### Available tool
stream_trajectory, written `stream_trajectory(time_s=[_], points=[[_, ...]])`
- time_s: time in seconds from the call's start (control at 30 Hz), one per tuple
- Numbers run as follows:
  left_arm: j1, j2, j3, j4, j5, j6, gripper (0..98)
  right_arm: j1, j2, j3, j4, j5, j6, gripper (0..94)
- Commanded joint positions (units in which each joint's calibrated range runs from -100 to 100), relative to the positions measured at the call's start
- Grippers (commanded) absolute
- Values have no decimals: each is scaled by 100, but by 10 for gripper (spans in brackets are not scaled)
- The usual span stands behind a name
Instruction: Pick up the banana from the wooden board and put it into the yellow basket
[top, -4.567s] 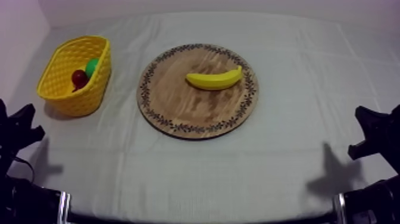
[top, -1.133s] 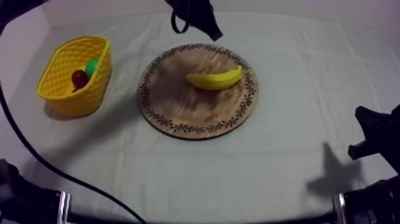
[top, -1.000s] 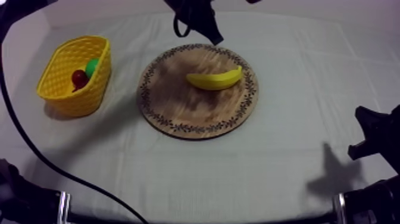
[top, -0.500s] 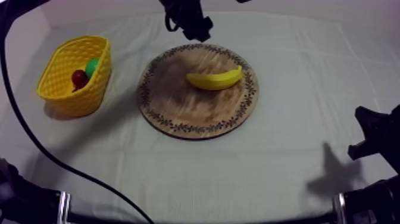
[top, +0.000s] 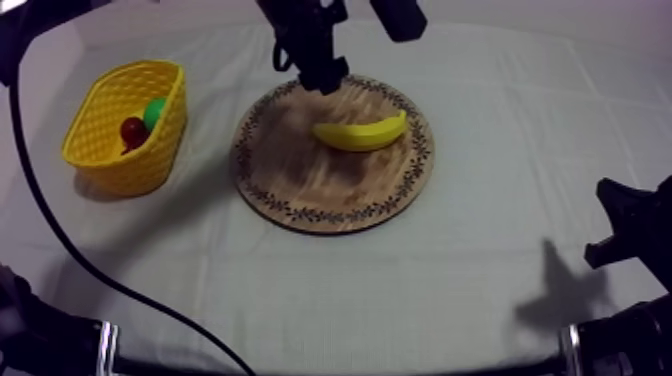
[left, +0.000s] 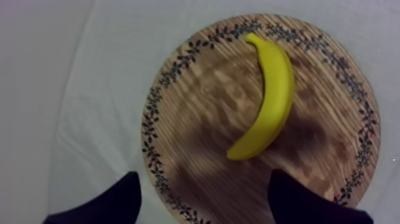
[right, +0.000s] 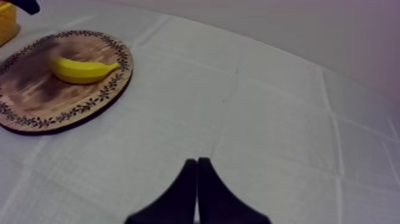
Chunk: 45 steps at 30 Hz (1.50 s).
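Banana (top: 362, 132) lies on the wooden board (top: 320, 195), on the board's far right part, curved side toward the near edge, nothing holding it. Left gripper (left: 205, 179) hovers over the board's far rim, just far-left of the banana. Its fingers are spread wide with nothing between them and do not touch the banana. Right gripper (right: 197, 162) sits high over the cloth (top: 480, 270), well to the right of the board, fingers pressed together on nothing. Yellow basket (top: 150, 160) stands left of the board, apart from it. Inside the basket are a small red fruit (top: 133, 130) and a green fruit (top: 155, 110), touching each other.
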Motion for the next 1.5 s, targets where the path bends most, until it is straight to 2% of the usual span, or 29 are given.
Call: stream_trajectory(time_s=[0.0,0.47,0.9,1.0,1.23,1.47], points=[[13,69,46,7,-41,-17,773,0,0,-3,-2,-2,2,3],[71,1252,-145,59,-515,-129,740,0,0,-3,-7,-2,2,3],[15,2063,-602,242,-576,-253,690,0,0,-3,-7,-2,2,3],[-2,2150,-700,268,-607,-296,621,0,0,-3,-7,-2,2,3],[3,2278,-834,324,-665,-422,370,0,0,-3,-7,-2,2,3],[19,2318,-895,364,-649,-434,258,0,0,-3,-7,-2,2,3]])
